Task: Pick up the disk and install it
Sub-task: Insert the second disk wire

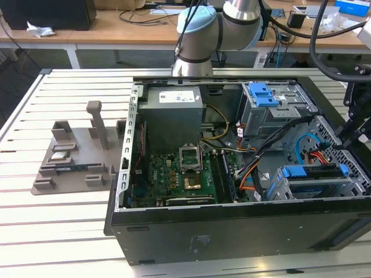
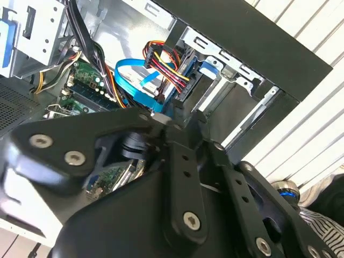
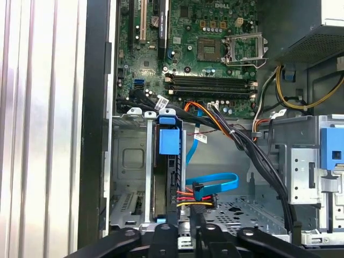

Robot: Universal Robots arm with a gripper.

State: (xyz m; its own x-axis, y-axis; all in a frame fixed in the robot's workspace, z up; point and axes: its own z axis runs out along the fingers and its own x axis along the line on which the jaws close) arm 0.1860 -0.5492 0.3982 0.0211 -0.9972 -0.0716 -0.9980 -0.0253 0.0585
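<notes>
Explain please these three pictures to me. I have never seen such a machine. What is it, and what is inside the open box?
The machine is a robot arm. The exterior view looks from off the arm at an open computer case lying on a slatted table. Both wrist views come from cameras riding on the arm. Its black gripper hangs over the edge of the case, beside the drive cage, where the disk with blue rails stands in its slot. Inside also lie a green motherboard, a grey power supply and coloured cables.

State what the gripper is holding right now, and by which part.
Nothing: the gripper's fingers are apart and empty, clear of the disk standing in its drive cage.
</notes>
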